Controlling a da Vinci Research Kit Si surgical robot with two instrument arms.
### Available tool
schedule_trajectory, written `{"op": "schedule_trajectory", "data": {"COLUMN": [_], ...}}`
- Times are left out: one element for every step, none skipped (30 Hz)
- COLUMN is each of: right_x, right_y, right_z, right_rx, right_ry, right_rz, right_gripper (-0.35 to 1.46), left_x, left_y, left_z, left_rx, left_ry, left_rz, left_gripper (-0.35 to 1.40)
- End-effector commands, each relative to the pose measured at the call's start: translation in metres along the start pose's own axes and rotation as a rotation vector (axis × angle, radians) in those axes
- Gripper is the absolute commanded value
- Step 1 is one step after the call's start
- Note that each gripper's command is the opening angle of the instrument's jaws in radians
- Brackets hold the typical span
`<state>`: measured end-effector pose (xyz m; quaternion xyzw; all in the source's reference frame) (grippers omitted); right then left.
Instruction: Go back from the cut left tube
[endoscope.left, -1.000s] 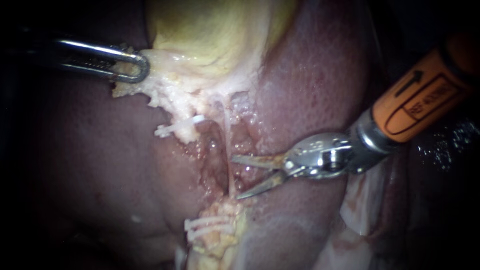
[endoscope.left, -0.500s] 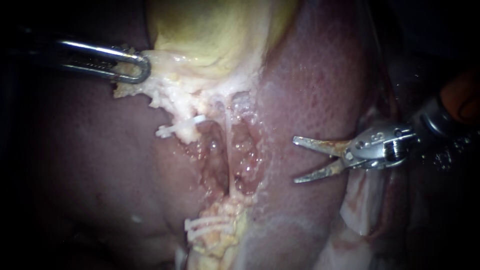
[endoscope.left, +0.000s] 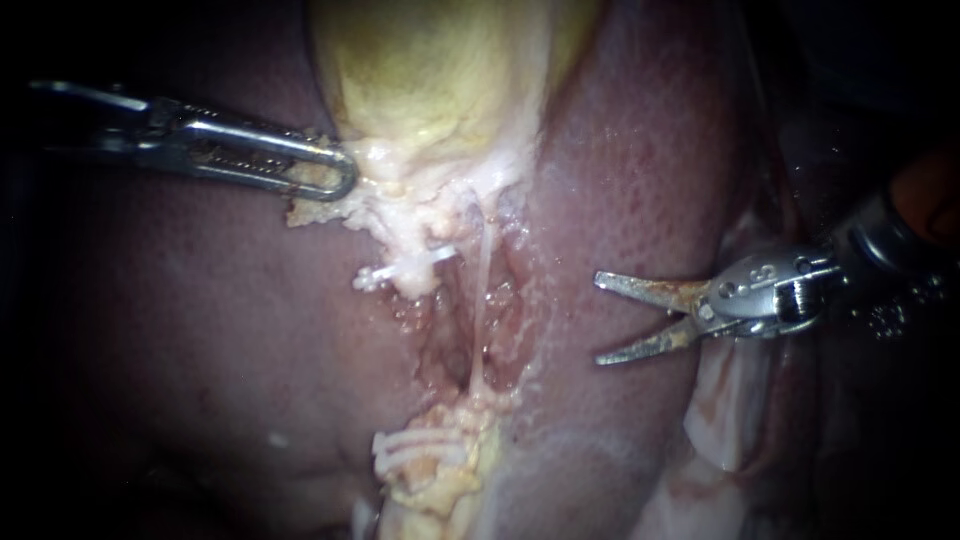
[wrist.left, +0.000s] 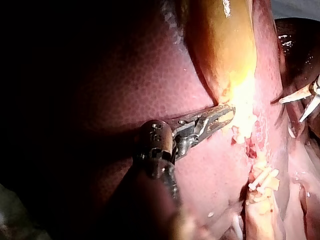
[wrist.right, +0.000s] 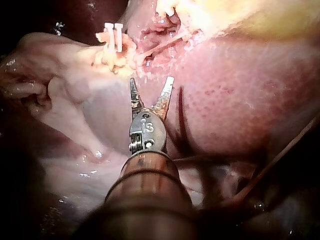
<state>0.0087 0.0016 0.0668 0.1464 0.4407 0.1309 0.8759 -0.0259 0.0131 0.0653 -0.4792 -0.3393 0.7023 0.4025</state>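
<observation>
My right instrument (endoscope.left: 598, 318) holds its two blade-like jaws open over the liver (endoscope.left: 640, 150), well to the right of the raw gap (endoscope.left: 450, 330). Nothing lies between them. The cut tube's upper stump carries a white clip (endoscope.left: 400, 268); its lower stump carries several clips (endoscope.left: 410, 450). A thin pale strand (endoscope.left: 482, 300) still spans the gap. My left instrument (endoscope.left: 340, 180) is shut on pale tissue at the yellow gallbladder (endoscope.left: 430, 80) base. In the right wrist view the open jaws (wrist.right: 151, 80) stand short of the clips (wrist.right: 112, 32). The left wrist view shows the left instrument (wrist.left: 220, 117) gripping that tissue.
Liver (endoscope.left: 200, 330) lies on both sides of the gap. Pale folded tissue (endoscope.left: 730, 420) lies under the right instrument's shaft. Beyond the gallbladder (wrist.left: 220, 45) in the left wrist view, the right instrument (wrist.left: 305, 97) shows with its jaws apart.
My right instrument has drawn back to the right out of the gap, jaws staying open. The left instrument has carried the gripped tissue and gallbladder base rightwards.
</observation>
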Motion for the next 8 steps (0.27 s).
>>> {"op": "schedule_trajectory", "data": {"right_x": [0.0000,0.0000,0.0000,0.0000,0.0000,0.0000,0.0000,0.0000], "right_y": [0.0000,0.0000,0.0000,0.0000,0.0000,0.0000,0.0000,-0.0001], "right_z": [0.0000,0.0000,0.0000,0.0000,0.0000,0.0000,0.0000,0.0001], "right_rx": [0.000,0.000,0.000,0.000,0.000,0.003,0.003,0.006], "right_ry": [0.000,0.000,0.000,0.000,0.000,0.001,0.001,0.001], "right_rz": [0.000,0.000,0.000,0.000,0.000,0.000,0.000,0.000], "right_gripper": [1.45,1.45,1.45,1.45,1.45,1.45,1.45,1.45], "left_x": [0.0000,0.0000,0.0000,0.0000,0.0000,0.0000,0.0000,0.0000], "left_y": [0.0000,0.0000,0.0000,0.0000,0.0000,0.0000,0.0000,0.0000], "left_z": [0.0000,0.0000,0.0000,0.0000,0.0000,0.0000,-0.0001,-0.0002], "left_rx": [0.001,0.001,0.001,0.001,-0.001,-0.002,-0.002,-0.002], "left_ry": [0.000,-0.001,-0.001,-0.001,-0.002,-0.002,-0.002,-0.003], "left_rz": [-0.001,-0.001,-0.001,-0.001,-0.001,-0.001,-0.001,-0.001], "left_gripper": [-0.35,-0.35,-0.35,-0.35,-0.35,-0.35,-0.35,-0.35]}}
